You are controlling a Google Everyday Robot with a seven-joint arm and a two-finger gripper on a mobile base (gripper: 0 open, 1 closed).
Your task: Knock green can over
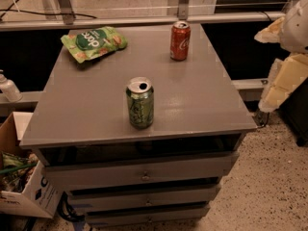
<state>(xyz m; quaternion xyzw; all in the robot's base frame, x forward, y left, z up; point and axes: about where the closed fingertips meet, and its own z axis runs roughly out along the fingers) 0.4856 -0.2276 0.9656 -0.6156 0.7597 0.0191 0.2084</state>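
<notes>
The green can (140,103) stands upright near the front middle of the grey cabinet top (96,105). Its silver top with the opening faces up. My gripper (283,81) shows as pale cream parts at the right edge of the camera view. It is off the cabinet, to the right of the can and well apart from it. It holds nothing that I can see.
A red cola can (180,41) stands upright at the back right of the top. A flat green snack bag (94,42) lies at the back left. A cardboard box (21,186) sits on the floor at the left. A metal rail (144,19) runs behind the cabinet.
</notes>
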